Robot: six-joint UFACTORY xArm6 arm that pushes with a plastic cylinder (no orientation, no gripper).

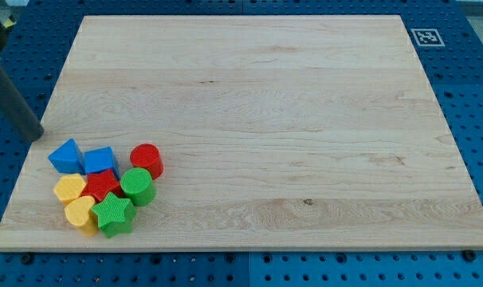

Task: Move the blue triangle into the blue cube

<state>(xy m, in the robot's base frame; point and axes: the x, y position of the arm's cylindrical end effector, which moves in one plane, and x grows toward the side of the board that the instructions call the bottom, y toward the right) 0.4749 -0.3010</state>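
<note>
The blue triangle (65, 155) lies near the board's lower left corner. The blue cube (100, 160) sits right beside it on its right, touching or nearly touching. My tip (37, 136) rests at the board's left edge, a short way up and to the left of the blue triangle, not touching it. The dark rod rises from there toward the view's top left corner.
To the right of the blue cube is a red cylinder, and below the blue blocks is a tight cluster: a red star (103, 185), a green cylinder (136, 186), a green star (114, 214), a yellow hexagon (69, 188) and a yellow heart (81, 214). The wooden board (265, 119) lies on a blue pegboard.
</note>
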